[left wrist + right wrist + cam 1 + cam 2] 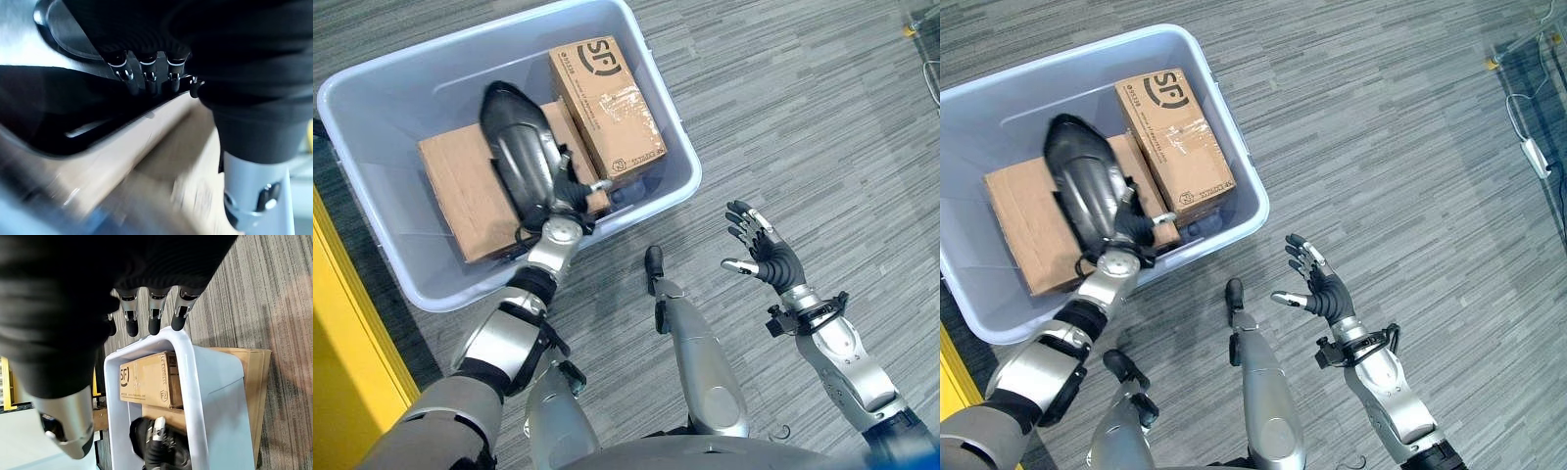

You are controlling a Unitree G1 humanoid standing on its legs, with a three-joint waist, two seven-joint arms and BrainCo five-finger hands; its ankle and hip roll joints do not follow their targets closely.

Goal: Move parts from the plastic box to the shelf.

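Nearest to me, my right hand [766, 251] is hovering over the grey carpet [803, 117], fingers relaxed and holding nothing. My left hand [521, 147] is reaching into the plastic box [677, 147], over two cardboard boxes [607, 108]; its fingers are spread open.

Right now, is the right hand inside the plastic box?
No. In the left eye view the right hand hangs open above the carpet, outside the plastic box, while the left hand reaches down into it.
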